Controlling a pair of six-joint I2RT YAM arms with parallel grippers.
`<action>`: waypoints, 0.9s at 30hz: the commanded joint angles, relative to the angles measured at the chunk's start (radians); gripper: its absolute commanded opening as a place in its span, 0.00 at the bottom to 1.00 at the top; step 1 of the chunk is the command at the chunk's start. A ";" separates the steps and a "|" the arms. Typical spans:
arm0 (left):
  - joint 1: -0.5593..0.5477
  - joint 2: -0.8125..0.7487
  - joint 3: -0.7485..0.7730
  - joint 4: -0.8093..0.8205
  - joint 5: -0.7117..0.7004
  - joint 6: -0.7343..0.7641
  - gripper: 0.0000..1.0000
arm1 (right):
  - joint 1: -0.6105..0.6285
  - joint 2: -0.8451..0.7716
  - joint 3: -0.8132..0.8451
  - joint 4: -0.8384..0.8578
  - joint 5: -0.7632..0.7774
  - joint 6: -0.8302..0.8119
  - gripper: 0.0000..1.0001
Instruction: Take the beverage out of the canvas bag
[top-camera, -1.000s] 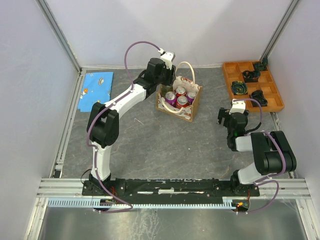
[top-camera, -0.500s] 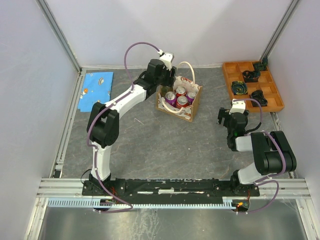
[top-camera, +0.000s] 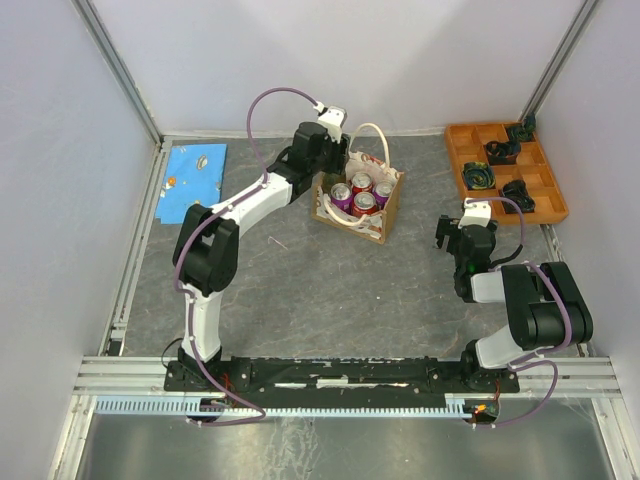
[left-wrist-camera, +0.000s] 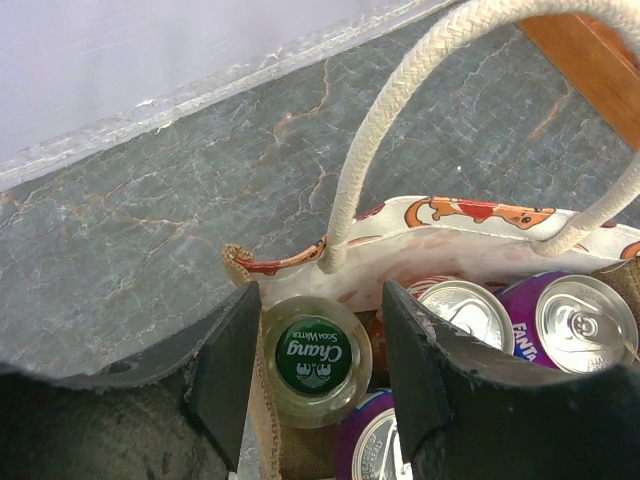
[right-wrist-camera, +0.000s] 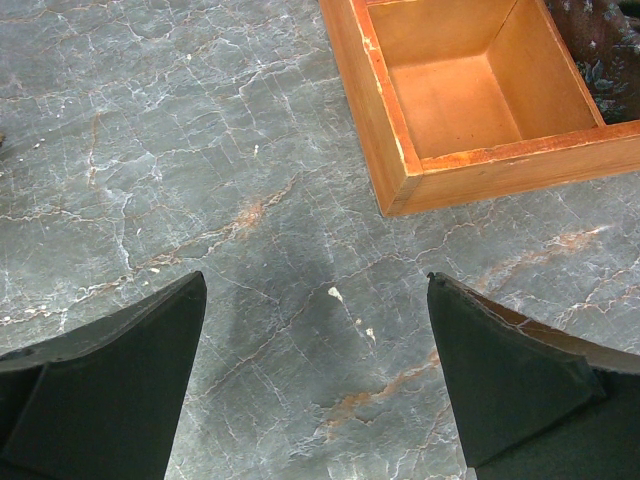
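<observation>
Fingers of the right gripper hang wide apart over the grey table, holding nothing, near a corner of the orange tray. Farther back, the canvas bag stands upright mid-table with cans inside. At its far left corner the left gripper straddles a green-capped bottle, jaws parted, with narrow gaps either side. A white rope handle rises beyond.

Canvas bag mid-worktop, compartment tray far right, sheet far left.
Inside the bag, a Chang soda-water bottle stands in the far-left corner, cans packed beside it.
</observation>
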 joint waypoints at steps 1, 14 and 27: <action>-0.001 -0.026 -0.013 -0.015 0.059 -0.008 0.58 | -0.002 -0.010 0.032 0.024 -0.006 -0.003 0.99; -0.013 -0.082 -0.074 0.039 0.034 0.014 0.59 | -0.002 -0.010 0.032 0.024 -0.007 -0.004 0.99; -0.014 -0.041 -0.200 0.246 0.023 0.013 0.59 | -0.003 -0.010 0.032 0.025 -0.006 -0.004 0.99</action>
